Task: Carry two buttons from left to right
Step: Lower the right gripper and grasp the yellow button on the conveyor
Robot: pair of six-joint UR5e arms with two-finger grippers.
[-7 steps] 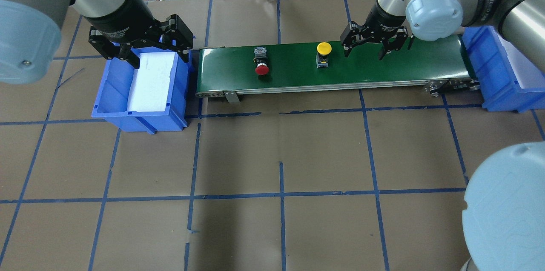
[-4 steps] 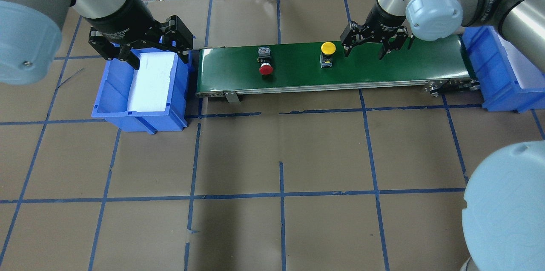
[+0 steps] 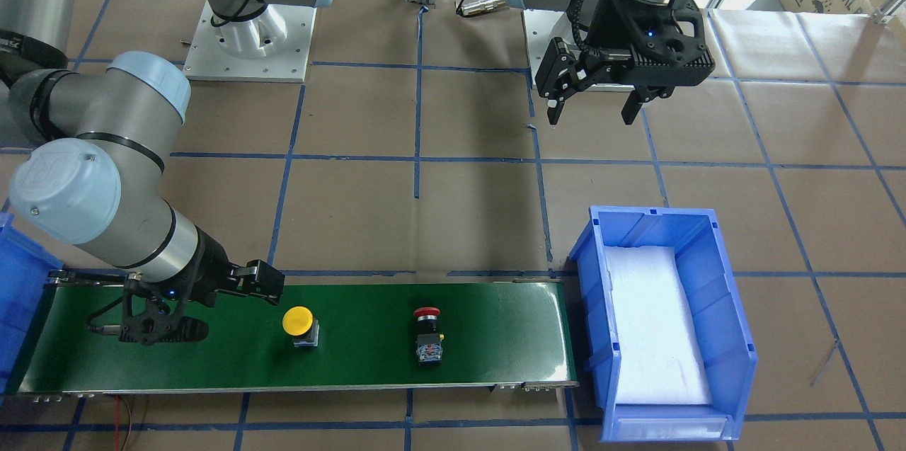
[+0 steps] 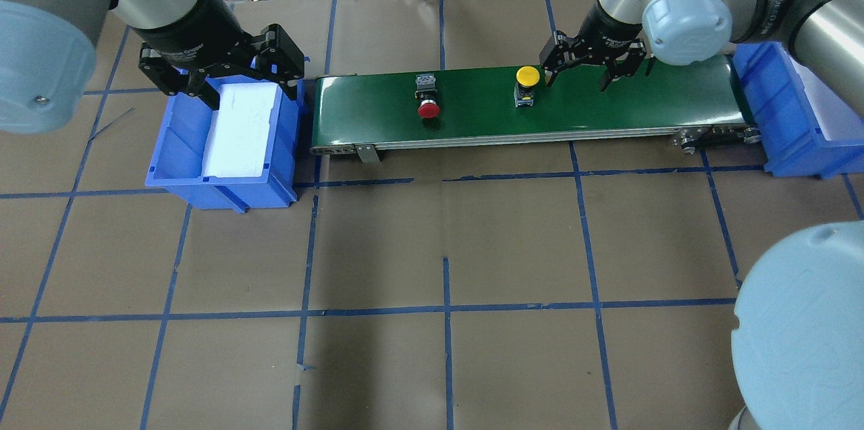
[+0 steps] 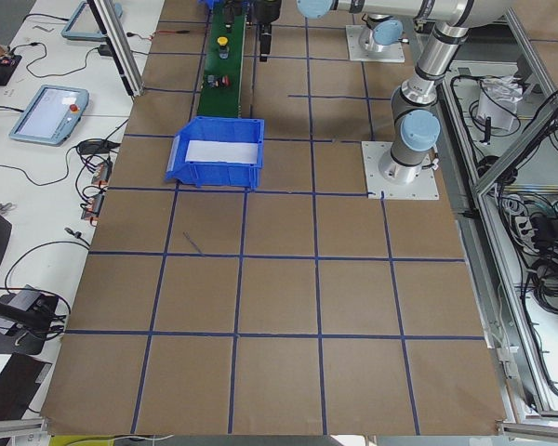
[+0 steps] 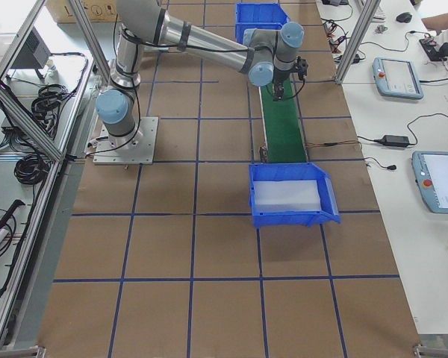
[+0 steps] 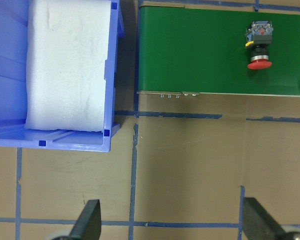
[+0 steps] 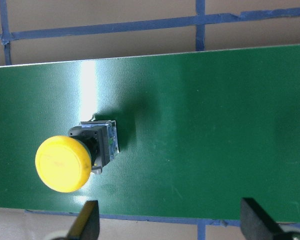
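Right tool (image 4: 576,84) wide, empty, over the long green conveyor belt (image 4: 641,102) along the worktop's (image 4: 445,248) far edge. Left tool (image 4: 253,96) wide, empty, high near the blue plastic bin (image 4: 223,190) at the belt's left end. Yellow mushroom-capped push-button (image 4: 527,79) on the belt, just beside the right tool; red-capped push-button (image 4: 428,104) mid-belt.

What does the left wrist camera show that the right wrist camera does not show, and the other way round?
Only the left wrist view: the red button and the blue bin with white foam inside, next to the belt's end. Only the right wrist view: the yellow button. Both: the green belt, the brown table with blue tape, and an open gripper at the bottom edge, the left gripper and the right gripper.
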